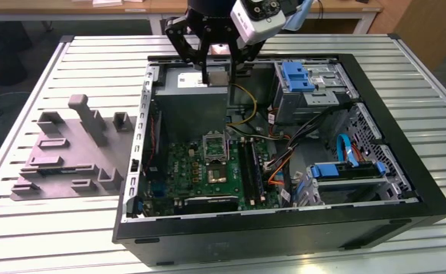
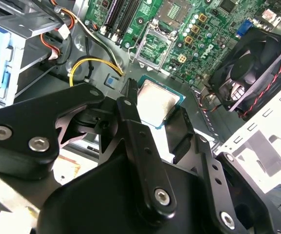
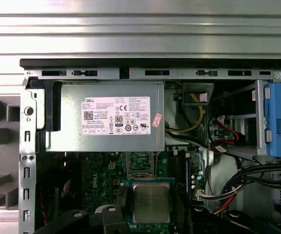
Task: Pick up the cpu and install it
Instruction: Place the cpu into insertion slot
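I judge the cpu (image 3: 151, 202) to be light, stiff and fragile. It is a thin flat plate with a smooth metal top that would slip under a loose grip, and I'd expect its underside to be delicate. The only sensible hold is on two opposite edges of the pale rim, with modest squeeze and the plate kept level.

That is how it sits now. The tool (image 1: 217, 73) is closed onto the cpu. In the second wrist view its black fingers (image 2: 135, 136) bear on opposite sides of the chip, and the metal top shows between them. The grip looks square rather than cornerwise, though I can't see the far edge contact clearly.

In the exterior view the tool hangs with the chip over the power supply (image 1: 196, 100), inside the open case (image 1: 284, 220) on the tabletop (image 1: 70, 228). The socket (image 1: 215, 145) lies lower on the board (image 1: 184, 171), apart from the chip. In the first wrist view it shows between the power supply and the held cpu.
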Motion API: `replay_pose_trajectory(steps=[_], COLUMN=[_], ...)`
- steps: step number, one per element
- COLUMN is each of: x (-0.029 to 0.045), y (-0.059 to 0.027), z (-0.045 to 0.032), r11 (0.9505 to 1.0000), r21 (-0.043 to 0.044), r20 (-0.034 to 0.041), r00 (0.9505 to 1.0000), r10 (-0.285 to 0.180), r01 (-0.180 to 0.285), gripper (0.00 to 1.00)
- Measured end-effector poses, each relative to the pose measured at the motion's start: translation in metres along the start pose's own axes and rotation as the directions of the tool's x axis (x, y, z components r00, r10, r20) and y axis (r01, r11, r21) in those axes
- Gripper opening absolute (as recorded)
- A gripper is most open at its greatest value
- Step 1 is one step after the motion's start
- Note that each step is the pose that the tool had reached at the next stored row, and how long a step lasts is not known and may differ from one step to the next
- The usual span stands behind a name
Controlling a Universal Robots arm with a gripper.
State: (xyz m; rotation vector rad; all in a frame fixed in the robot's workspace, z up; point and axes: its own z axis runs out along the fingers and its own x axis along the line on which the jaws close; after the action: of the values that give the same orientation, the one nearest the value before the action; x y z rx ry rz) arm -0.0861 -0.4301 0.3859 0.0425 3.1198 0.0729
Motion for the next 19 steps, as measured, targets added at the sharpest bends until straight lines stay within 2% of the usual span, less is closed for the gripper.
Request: replay_pose_trajectory(steps=[19], x=[-0.0001], y=[-0.0057], z=[0.0030], r11=[1.0000], r21=[0.0001], r20=[0.0000], r00=[1.0000], r10=[0.000], r01=[0.000], gripper=[0.47])
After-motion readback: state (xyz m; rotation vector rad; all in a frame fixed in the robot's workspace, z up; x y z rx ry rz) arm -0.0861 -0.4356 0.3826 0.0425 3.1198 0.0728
